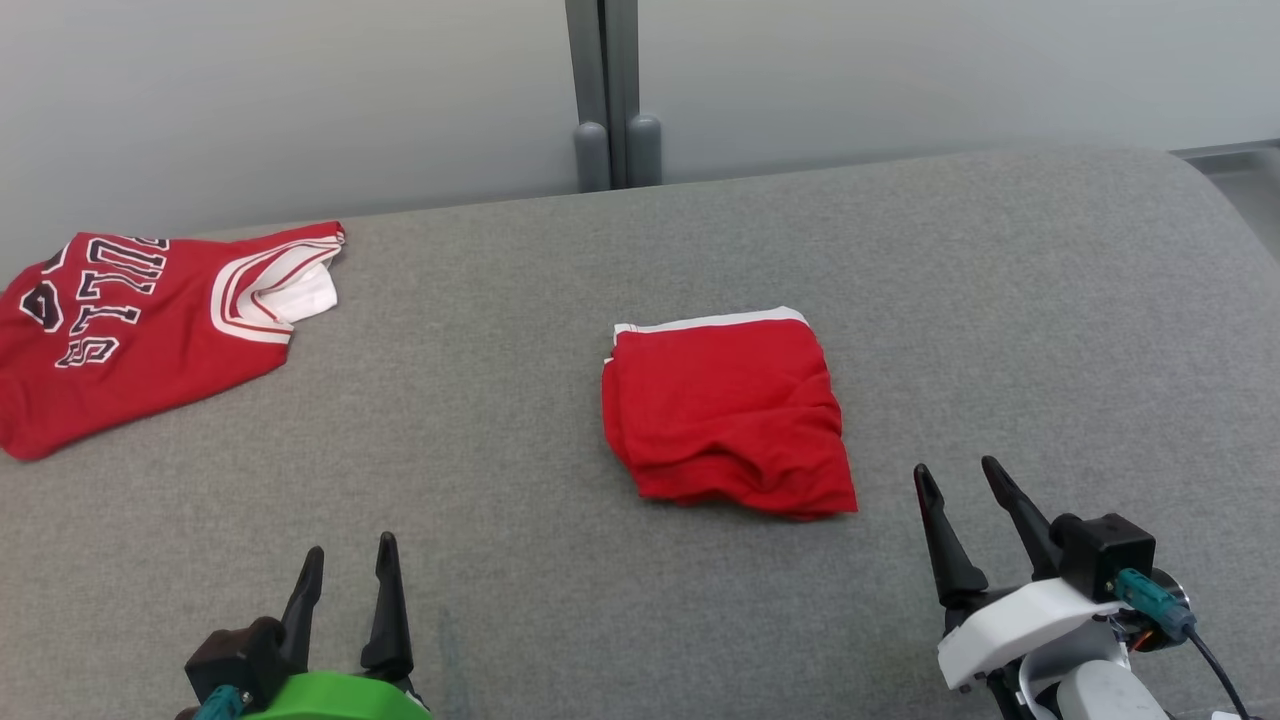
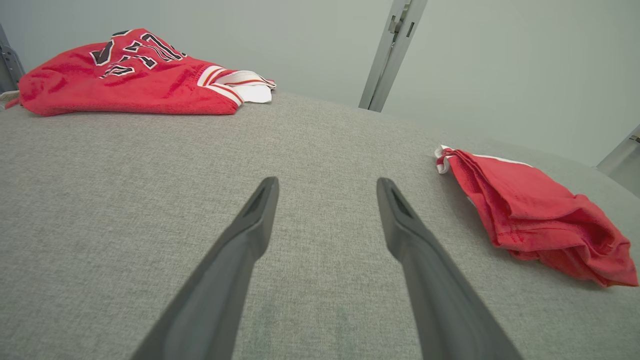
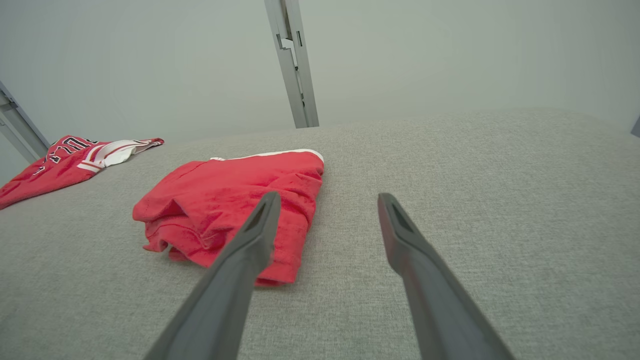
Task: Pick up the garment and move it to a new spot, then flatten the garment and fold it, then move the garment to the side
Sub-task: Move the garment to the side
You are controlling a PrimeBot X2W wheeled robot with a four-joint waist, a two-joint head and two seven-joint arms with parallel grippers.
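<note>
A red garment [image 1: 728, 413] with a white band along its far edge lies folded into a compact rectangle in the middle of the grey table [image 1: 520, 400]; it also shows in the left wrist view [image 2: 535, 215] and the right wrist view [image 3: 225, 205]. A red jersey [image 1: 140, 320] with black-and-white lettering and striped trim lies spread at the far left. My left gripper [image 1: 351, 545] stands open near the front edge, well left of the folded garment. My right gripper [image 1: 956, 467] is open just right of the garment's near corner, touching nothing. Both wrist views show empty jaws.
A pale wall with a grey upright post [image 1: 610, 100] stands behind the table. The table's right end curves away toward the floor [image 1: 1240, 190]. The jersey [image 2: 130, 75] lies close to the far left edge.
</note>
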